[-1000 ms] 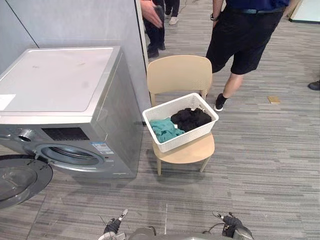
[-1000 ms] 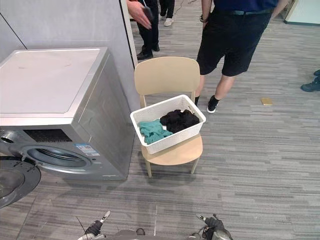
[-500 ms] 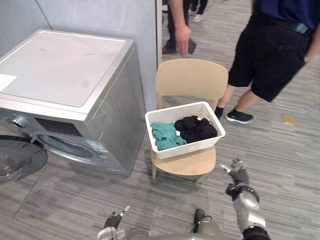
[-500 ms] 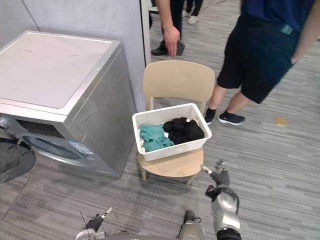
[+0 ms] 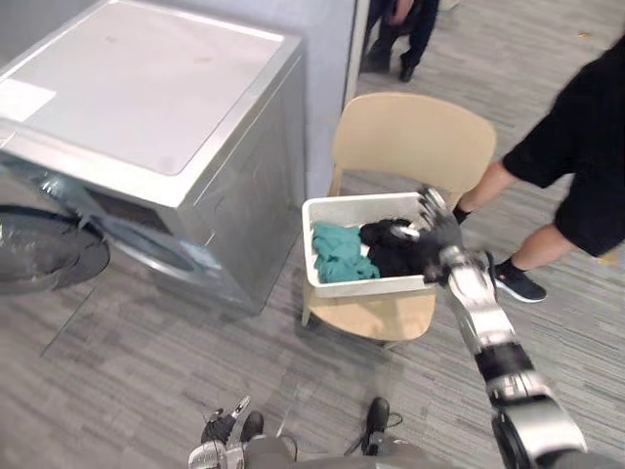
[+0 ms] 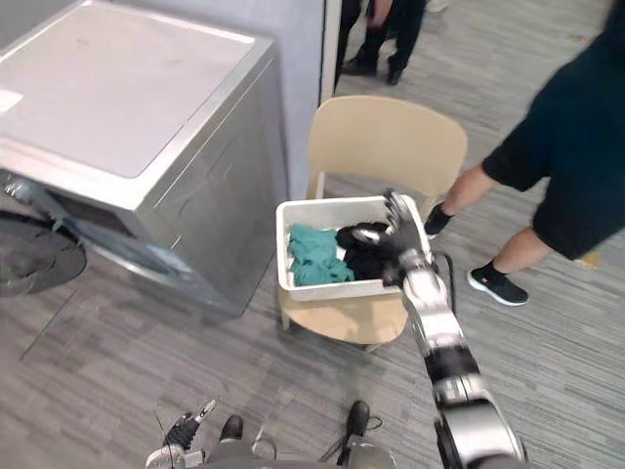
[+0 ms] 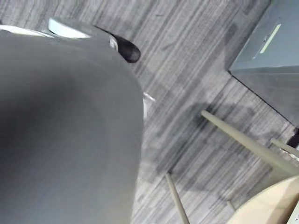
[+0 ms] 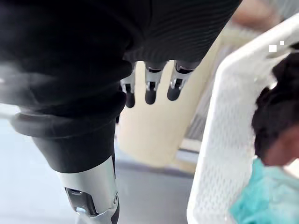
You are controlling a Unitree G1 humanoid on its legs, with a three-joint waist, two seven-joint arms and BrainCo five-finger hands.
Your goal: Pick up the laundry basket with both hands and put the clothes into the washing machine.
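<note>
The silver washing machine (image 5: 146, 117) stands on our left with its round door (image 5: 44, 249) swung open. A person (image 5: 576, 176) in dark shorts stands at the right, behind a pale wooden chair (image 5: 415, 142). On the chair's seat sits the white laundry basket (image 5: 352, 289), with a teal garment (image 5: 340, 252) in its left half and a black garment (image 5: 389, 256) in its right. Our right hand (image 5: 441, 236) reaches over the basket's right end, just above the black garment. Its fingers (image 8: 150, 91) are straight and spread, and they grip nothing. Our left hand (image 5: 219, 437) hangs low, well apart from the basket, and its fingers are spread.
</note>
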